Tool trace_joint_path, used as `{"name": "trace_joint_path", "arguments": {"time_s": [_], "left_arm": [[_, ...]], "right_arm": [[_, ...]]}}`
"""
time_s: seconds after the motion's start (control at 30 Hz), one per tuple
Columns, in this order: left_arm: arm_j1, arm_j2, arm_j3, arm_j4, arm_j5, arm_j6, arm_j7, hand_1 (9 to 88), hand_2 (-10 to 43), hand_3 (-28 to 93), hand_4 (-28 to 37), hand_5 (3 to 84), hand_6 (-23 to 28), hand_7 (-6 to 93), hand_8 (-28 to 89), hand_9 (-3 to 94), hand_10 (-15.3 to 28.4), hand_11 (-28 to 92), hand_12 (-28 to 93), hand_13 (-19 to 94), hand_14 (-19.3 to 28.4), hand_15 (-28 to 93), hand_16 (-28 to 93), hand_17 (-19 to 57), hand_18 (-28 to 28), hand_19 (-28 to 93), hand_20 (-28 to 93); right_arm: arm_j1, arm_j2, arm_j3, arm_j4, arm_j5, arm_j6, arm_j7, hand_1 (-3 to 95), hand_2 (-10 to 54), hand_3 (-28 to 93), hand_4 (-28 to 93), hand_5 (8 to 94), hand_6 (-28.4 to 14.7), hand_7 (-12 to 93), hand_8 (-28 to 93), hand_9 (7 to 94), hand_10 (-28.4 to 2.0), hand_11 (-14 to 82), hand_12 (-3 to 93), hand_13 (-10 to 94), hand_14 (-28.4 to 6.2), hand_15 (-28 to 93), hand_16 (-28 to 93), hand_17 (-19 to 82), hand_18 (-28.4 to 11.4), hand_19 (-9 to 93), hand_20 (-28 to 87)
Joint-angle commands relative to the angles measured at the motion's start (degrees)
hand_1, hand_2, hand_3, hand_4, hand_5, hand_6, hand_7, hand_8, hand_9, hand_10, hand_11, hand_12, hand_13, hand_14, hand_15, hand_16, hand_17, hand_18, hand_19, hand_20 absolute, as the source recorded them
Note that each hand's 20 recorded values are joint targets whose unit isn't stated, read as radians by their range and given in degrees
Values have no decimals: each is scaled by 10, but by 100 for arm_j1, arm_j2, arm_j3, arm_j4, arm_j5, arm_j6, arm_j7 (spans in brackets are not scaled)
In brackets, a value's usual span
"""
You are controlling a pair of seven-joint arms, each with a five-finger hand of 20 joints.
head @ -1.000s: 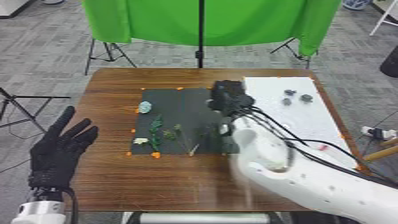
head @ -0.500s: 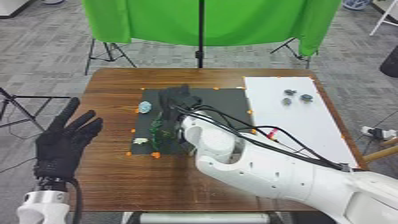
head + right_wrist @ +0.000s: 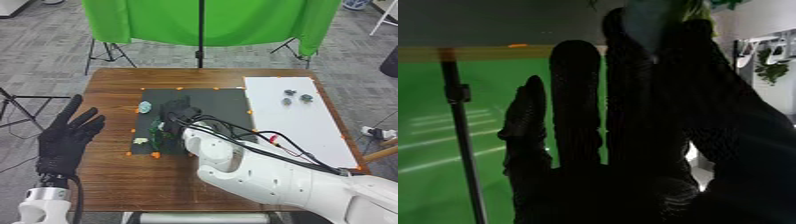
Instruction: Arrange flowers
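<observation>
The right hand (image 3: 182, 107) is over the dark mat (image 3: 227, 102), fingers mostly straight and thumb close by; whether it has hold of anything, I cannot tell. The left hand (image 3: 64, 142) is open, fingers spread. One pale blue flower (image 3: 145, 107), one white flower (image 3: 140, 141) and green stems (image 3: 155, 137) lie on the mat; three small grey-blue pieces (image 3: 306, 98) sit on the white board (image 3: 293, 125).

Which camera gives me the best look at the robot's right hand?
The right wrist view: there the right hand appears large and close up. The head view shows it much smaller, over the dark mat, with its white arm.
</observation>
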Motion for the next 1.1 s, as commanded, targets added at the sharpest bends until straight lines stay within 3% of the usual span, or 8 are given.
{"name": "trace_joint_path", "arguments": {"time_s": [0.03,0.2,0.3,0.47,0.53,0.77,0.87,1.1], "left_arm": [[63,-36,15,2,20,-15,-113,226,64,769,-283,315,46,105,-95,313,189,161,140,233,281,418,-38,-59,284,410,405],[108,-29,14,9,-1,4,-110,227,64,769,-283,315,46,104,-94,314,190,162,143,234,282,423,-35,-59,284,412,402],[75,80,77,52,-76,9,30,227,64,769,-283,315,46,104,-94,316,190,167,143,235,282,428,-36,-58,284,418,403],[37,31,70,84,-60,-19,59,229,63,770,-283,315,46,107,-95,318,192,179,140,236,282,444,-41,-52,284,429,422],[-91,-18,99,140,-27,-79,-12,228,63,770,-283,316,46,107,-96,318,193,183,139,236,282,449,-44,-51,284,428,425],[-15,-101,22,75,-1,-78,-24,229,62,770,-283,318,46,117,-101,321,195,202,133,237,283,466,-52,-50,284,424,433],[-17,-183,-15,75,38,-118,-97,228,62,771,-283,318,46,118,-102,321,195,205,130,237,284,470,-55,-50,284,423,437],[132,-120,-23,18,-16,-21,1,226,61,772,-283,318,46,121,-104,321,195,210,126,237,284,476,-60,-49,284,420,446]], "right_arm": [[-35,21,72,-76,-204,22,21,447,-95,749,-283,653,54,168,-139,714,-86,288,262,556,-87,734,171,154,-226,764,551],[-67,92,215,-166,-127,-14,15,432,-95,765,-283,644,54,168,-139,696,-92,314,237,546,-90,740,168,154,-227,770,555],[1,128,273,-224,-39,73,28,417,-95,777,-283,643,53,167,-139,692,-94,333,224,544,-92,752,167,155,-227,779,561],[-386,313,1020,-637,1010,184,189,381,-95,815,-283,639,48,160,-135,684,-102,379,203,547,-96,776,170,158,-229,788,568],[-613,555,1518,-894,1708,328,387,368,-95,831,-283,640,48,160,-135,678,-105,385,191,542,-100,779,171,155,-230,787,569],[-1234,2062,2677,-1479,2151,1002,458,357,-95,824,-283,621,37,162,-136,632,-117,313,158,479,-126,725,137,121,-232,749,552],[-1239,2715,2667,-1410,1849,1250,709,363,-95,812,-283,612,35,161,-136,621,-124,301,155,472,-132,711,124,118,-231,738,541],[-900,3155,2355,-629,1080,1347,1907,378,-95,819,-282,607,32,162,-137,618,-138,281,149,476,-138,705,109,131,-234,745,527]]}}
